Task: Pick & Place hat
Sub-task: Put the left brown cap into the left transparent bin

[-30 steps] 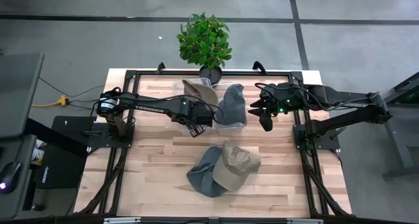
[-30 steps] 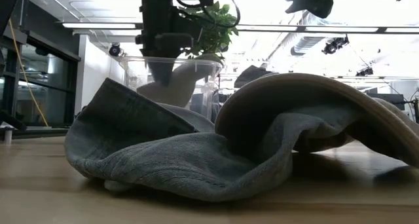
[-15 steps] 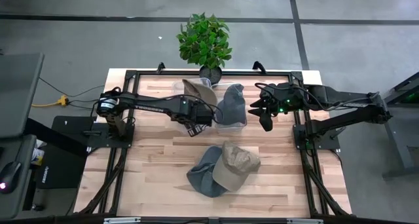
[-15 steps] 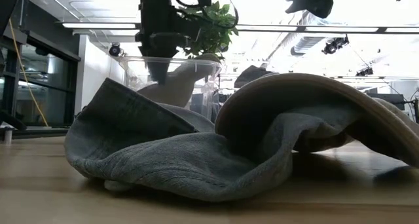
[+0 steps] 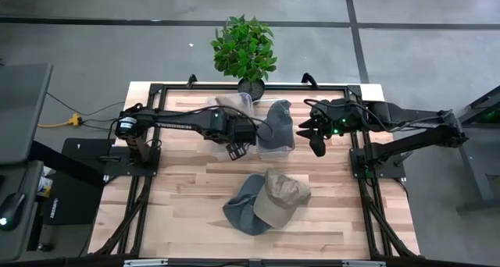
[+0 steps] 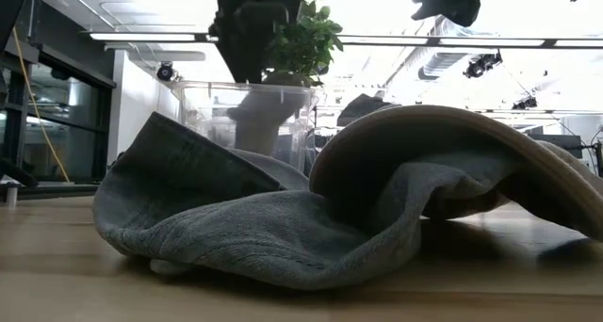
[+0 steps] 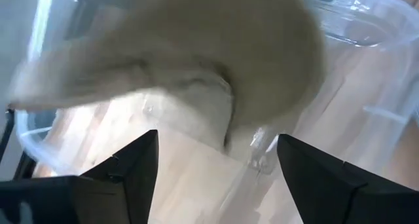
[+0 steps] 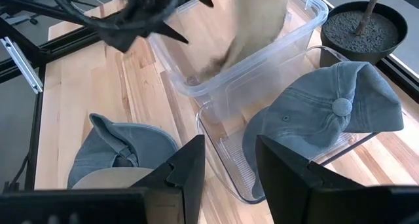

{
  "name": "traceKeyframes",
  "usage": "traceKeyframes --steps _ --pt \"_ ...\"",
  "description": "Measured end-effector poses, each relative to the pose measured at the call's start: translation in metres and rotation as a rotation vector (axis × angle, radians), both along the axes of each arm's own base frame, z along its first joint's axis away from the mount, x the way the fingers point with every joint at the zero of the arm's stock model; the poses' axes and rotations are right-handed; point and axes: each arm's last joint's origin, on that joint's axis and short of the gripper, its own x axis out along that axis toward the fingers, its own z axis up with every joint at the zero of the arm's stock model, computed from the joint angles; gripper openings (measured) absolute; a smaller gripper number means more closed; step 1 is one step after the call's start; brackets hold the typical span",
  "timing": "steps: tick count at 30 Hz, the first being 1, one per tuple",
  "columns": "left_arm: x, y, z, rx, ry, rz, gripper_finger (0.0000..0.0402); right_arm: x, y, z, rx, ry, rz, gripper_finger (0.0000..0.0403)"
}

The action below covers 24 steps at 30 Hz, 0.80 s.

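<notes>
A tan hat [image 7: 216, 60] lies in a clear bin [image 8: 196, 86], blurred in the left wrist view. My left gripper [image 7: 218, 142] is open just above the bin's near-left rim and touches nothing; it also shows in the high view [image 5: 241, 133] and in the right wrist view [image 8: 196, 19]. A grey hat [image 8: 327, 112] sits in a second clear bin [image 8: 222, 152] beside it. My right gripper [image 8: 229, 145] hangs open above the table, right of that bin. A grey hat [image 5: 241, 204] and a tan hat [image 5: 283, 195] lie overlapped on the table near its near edge.
A potted plant [image 5: 244, 48] stands at the far edge behind the bins. Black frame rails [image 5: 148, 181] run along the left and right sides of the wooden table. Bare wood lies between the bins and the two hats [image 6: 283, 218] near the front.
My left gripper has let go of the tan hat and risen above the bin's rim, shifting slightly toward the table's right. The hat has dropped deeper into the clear bin and is still moving. My right arm has kept still.
</notes>
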Motion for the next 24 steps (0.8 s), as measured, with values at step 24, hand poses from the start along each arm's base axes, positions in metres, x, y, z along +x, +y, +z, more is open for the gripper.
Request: traceKeyframes --steps 24 --pt "-0.019 -0.002 0.026 -0.116 0.034 0.158 0.0271 -0.012 0.003 -0.003 0.071 0.069 0.057 0.0130"
